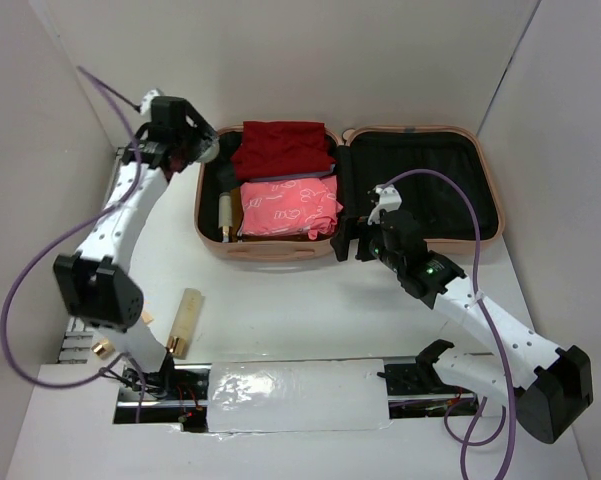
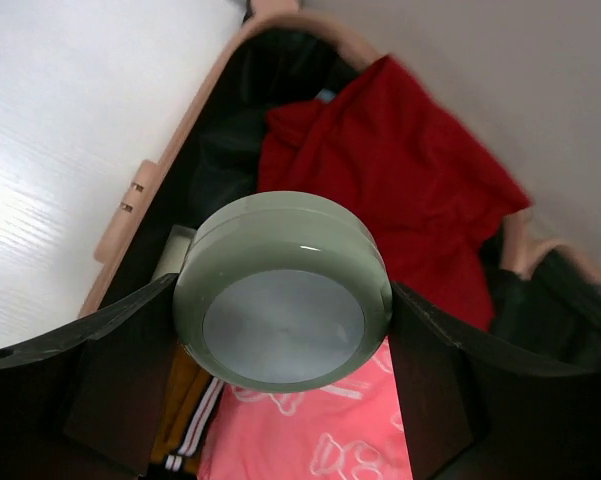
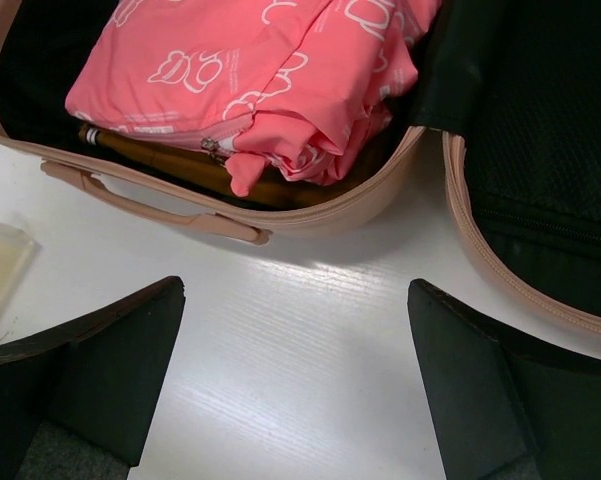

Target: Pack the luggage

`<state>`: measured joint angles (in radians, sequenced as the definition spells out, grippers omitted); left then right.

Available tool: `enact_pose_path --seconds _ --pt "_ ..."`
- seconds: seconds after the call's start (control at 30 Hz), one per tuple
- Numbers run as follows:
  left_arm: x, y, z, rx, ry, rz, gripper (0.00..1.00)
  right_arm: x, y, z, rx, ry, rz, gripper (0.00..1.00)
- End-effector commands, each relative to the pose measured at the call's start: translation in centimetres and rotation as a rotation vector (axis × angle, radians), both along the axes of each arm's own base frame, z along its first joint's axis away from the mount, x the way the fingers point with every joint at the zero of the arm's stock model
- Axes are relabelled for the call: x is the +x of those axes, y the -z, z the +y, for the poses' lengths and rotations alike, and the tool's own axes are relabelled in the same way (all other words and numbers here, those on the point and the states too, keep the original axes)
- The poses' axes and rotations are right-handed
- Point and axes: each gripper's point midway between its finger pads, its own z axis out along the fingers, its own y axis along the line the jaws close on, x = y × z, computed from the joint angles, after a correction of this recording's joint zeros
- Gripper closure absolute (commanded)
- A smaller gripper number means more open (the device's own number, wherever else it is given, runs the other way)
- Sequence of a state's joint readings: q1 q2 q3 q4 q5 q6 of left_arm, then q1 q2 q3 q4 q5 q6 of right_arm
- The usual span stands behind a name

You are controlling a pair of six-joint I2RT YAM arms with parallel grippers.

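- The luggage [image 1: 275, 250] lies open flat at the far middle of the white bench [image 1: 310, 310], both halves face up and hinged side by side.
- Its left half is packed. The right half shows only black lining.
- Left fingers [image 2: 100, 380] are clamped on a round sage-green puck [image 2: 282, 290] with a pale frosted face. One finger presses each side of it.
- In the top view the left fingers hang over the far left corner of the packed half. I cannot tell whether the puck touches anything below.
- A red garment [image 1: 280, 148] is bunched at the far end of that half.
- A pink garment [image 1: 285, 207] with a white printed pattern is folded at the near end.
- A brown item [image 3: 180, 170] shows beneath the pink garment.
- A pale tube-like item [image 1: 223, 210] lies along the left wall. What it is cannot be made out.
- Right fingers [image 3: 110, 360] are spread wide with nothing between them. They are over bare bench just in front of the luggage, near where the two halves meet.
- The luggage handle [image 3: 150, 200] sits on the near wall of the packed half.
- A pale bottle [image 1: 185, 318] lies on the bench, near the left arm and well apart from the luggage.
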<state>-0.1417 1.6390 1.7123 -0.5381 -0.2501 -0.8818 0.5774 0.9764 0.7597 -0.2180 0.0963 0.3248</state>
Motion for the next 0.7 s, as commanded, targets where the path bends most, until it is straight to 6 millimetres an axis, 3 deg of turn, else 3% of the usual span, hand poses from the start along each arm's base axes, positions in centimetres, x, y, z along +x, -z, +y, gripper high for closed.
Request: enact_pose_path --seconds 0.0,0.07,0.13,0.2,0.27,0.3,0.33,0.47,0.67 --pt "1.7 5.5 -1.2 0.035 0.033 0.141 0.47 0.9 -1.2 -0.8 0.013 0.047 -0.045 0.00" --pt "2.3 7.2 -2.0 0.032 0.054 0.176 0.47 0.9 -1.2 -0.9 0.010 0.056 -0.047 0.00" --pt "3.2 9.4 -4.2 0.024 0.106 0.211 0.47 0.9 -1.1 -1.1 0.006 0.064 -0.049 0.00" --pt "3.9 9.4 -5.6 0.041 0.154 0.211 0.44 0.8 -0.9 -1.2 0.001 0.064 -0.042 0.00" --pt "4.0 10.8 -6.2 0.050 0.165 0.262 0.32 0.9 -1.3 -1.2 0.006 0.064 -0.049 0.00" --pt "4.2 10.0 -6.1 0.054 0.158 0.248 0.25 0.9 -1.3 -1.2 0.006 0.064 -0.049 0.00" --pt "4.1 10.6 -6.1 0.057 0.157 0.266 0.16 0.9 -1.3 -1.2 0.006 0.064 -0.049 0.00" --pt "3.4 8.3 -6.0 0.047 0.162 0.229 0.00 0.7 -1.3 -0.9 0.002 0.037 -0.051 0.00" --pt "-0.6 4.2 -2.9 0.095 0.072 0.177 0.00 0.0 -2.2 2.5 0.011 -0.137 -0.037 0.00"
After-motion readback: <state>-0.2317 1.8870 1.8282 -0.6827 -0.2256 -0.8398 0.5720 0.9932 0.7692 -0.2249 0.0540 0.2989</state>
